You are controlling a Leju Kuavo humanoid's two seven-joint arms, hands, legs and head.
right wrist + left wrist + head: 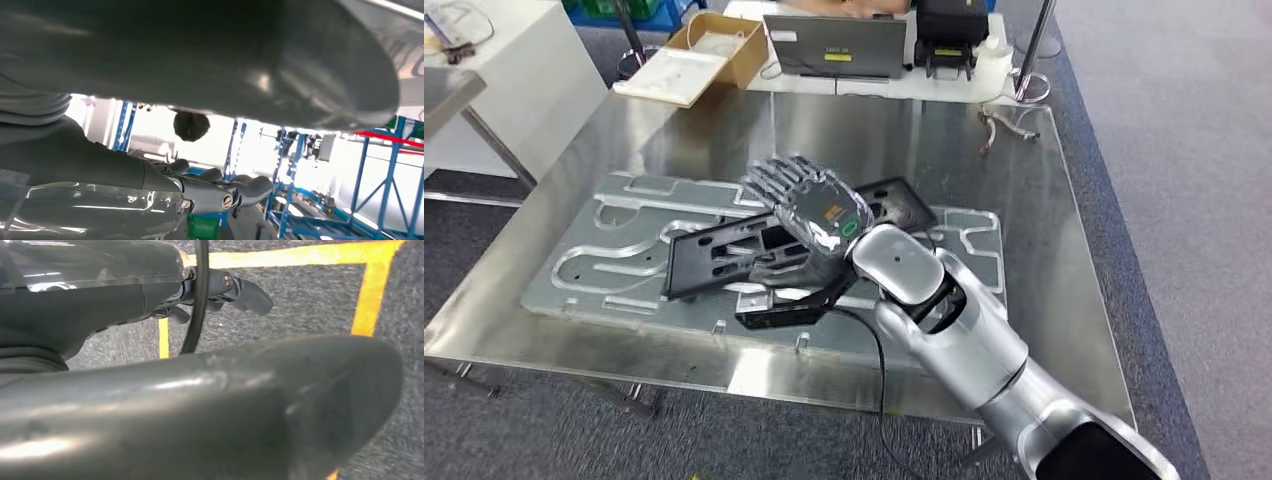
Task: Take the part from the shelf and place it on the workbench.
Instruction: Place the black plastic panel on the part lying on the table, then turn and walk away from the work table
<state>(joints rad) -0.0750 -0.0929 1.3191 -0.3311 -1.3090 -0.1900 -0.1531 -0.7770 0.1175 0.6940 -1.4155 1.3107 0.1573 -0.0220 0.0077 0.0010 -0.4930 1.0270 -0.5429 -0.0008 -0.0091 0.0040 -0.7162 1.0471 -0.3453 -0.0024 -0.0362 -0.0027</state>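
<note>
A flat black part (714, 255) with cut-outs lies slantwise on the grooved metal fixture plate (604, 270) on the steel workbench (1044, 230). My right hand (809, 205) reaches in from the lower right and hovers palm-down over the part's middle, hiding it there. In the right wrist view that hand (150, 175) has straight fingers (225, 195) apart from the thumb, with nothing between them. My left hand (200, 405) hangs over the grey floor, its fingers (240, 292) holding nothing.
Behind the workbench, a white table carries a laptop (834, 45), a cardboard box (714, 50) and a black device (951, 35). A loose cable (1009, 125) lies at the bench's far right corner. Yellow tape (370, 290) marks the floor. Blue racks (370, 190) stand ahead.
</note>
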